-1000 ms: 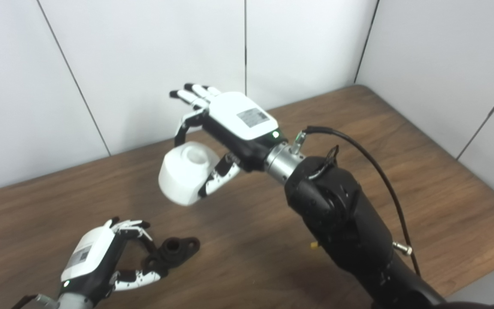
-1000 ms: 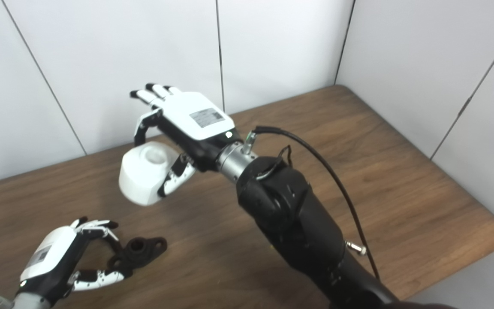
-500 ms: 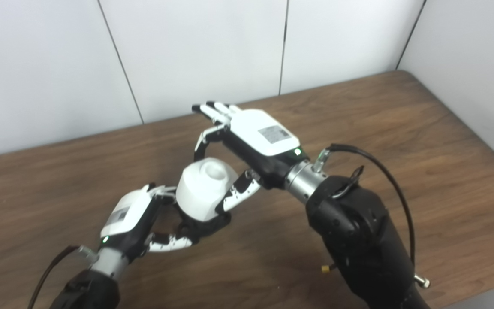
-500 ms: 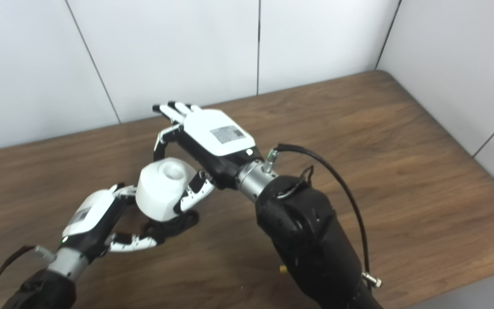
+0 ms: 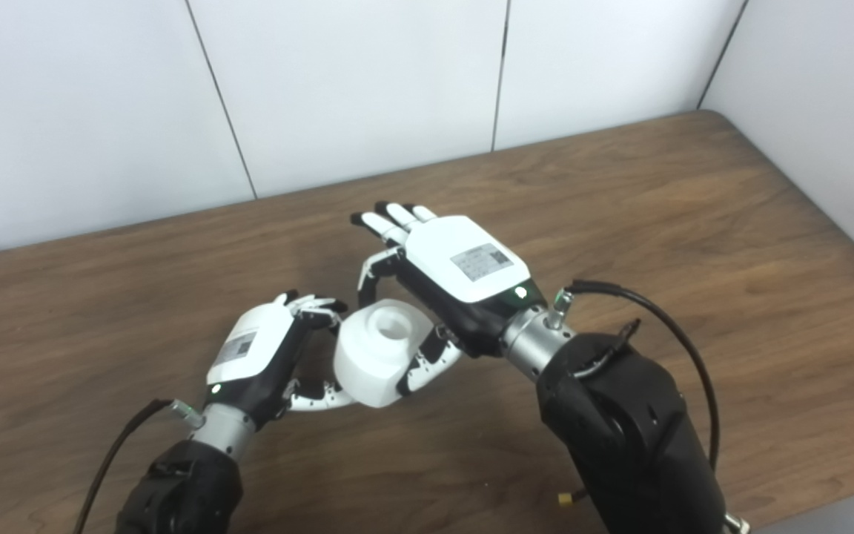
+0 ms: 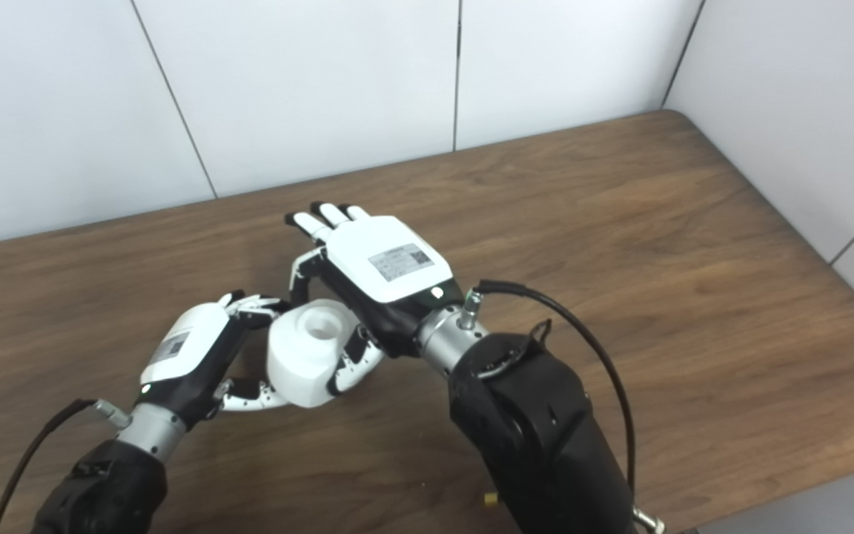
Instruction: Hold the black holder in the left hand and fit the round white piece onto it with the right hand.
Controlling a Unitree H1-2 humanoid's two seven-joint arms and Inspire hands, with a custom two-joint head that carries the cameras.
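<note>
Left eye view: your right hand point(image 5: 448, 282) is clamped on the round white piece point(image 5: 380, 354), thumb on its near side, one finger curled over its far rim, the rest stretched out. The piece sits low over the table point(image 5: 694, 222), just beside your left hand point(image 5: 260, 356).

Right eye view: your left hand's fingers point(image 6: 253, 303) curl in against the white piece. The black holder is hidden behind the piece, so you cannot tell what that hand grips.
</note>
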